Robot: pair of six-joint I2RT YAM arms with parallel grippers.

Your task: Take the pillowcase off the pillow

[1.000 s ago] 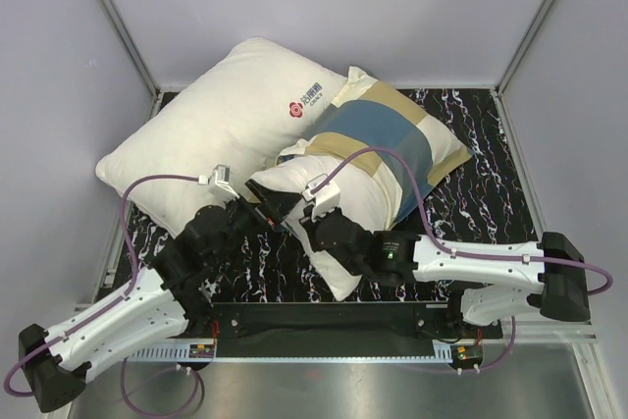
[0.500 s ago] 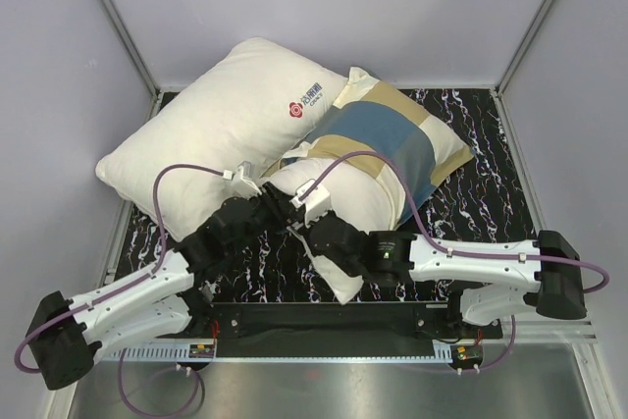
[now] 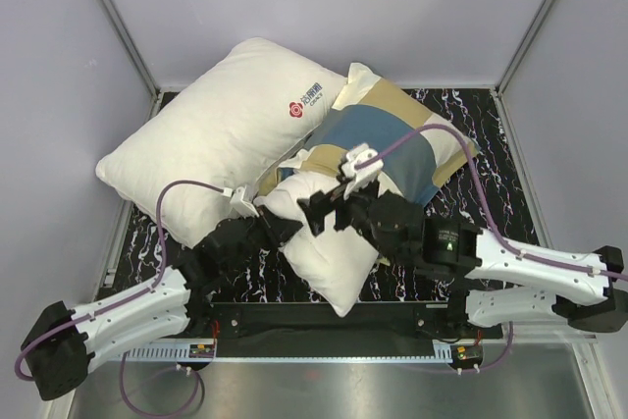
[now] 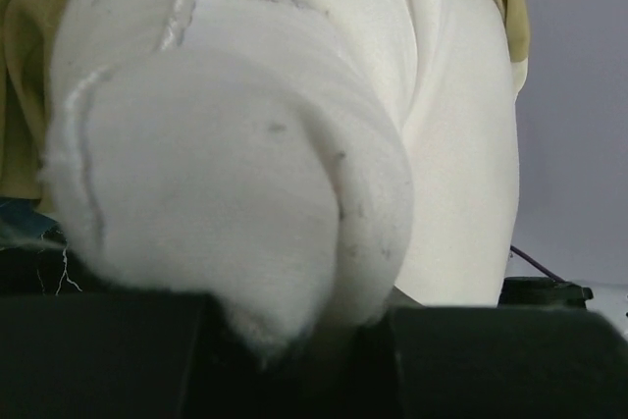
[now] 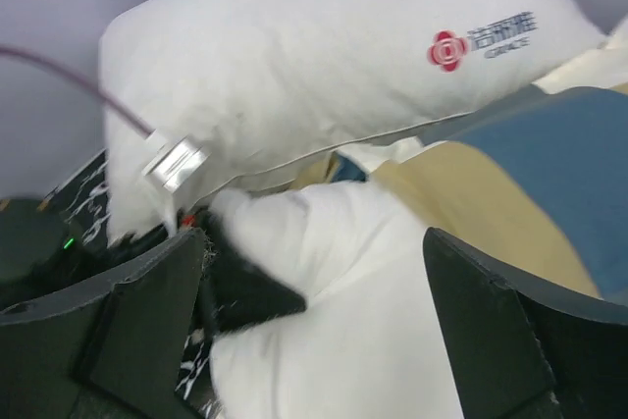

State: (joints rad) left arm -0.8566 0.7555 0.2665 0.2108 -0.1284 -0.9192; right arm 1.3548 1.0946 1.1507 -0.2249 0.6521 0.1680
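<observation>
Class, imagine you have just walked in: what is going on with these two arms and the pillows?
Two robot arms are pulling a checked pillowcase off a plain white pillow. The left gripper pinches the pillow's bared left side, and the right gripper hovers open above it. The far part sits inside the case. A logo pillow lies alongside.

Red-logo white pillow (image 3: 221,130), black marbled tabletop (image 3: 481,188)

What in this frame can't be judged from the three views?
1. Left wrist: the left gripper, pinching the pillow, is a dark blur cut by the bottom edge.
2. Top: the right arm covers part of the pillowcase mouth.
3. Right wrist: motion blur smears the left gripper.
4. Any view: fabric hides how much pillow sits inside.
</observation>
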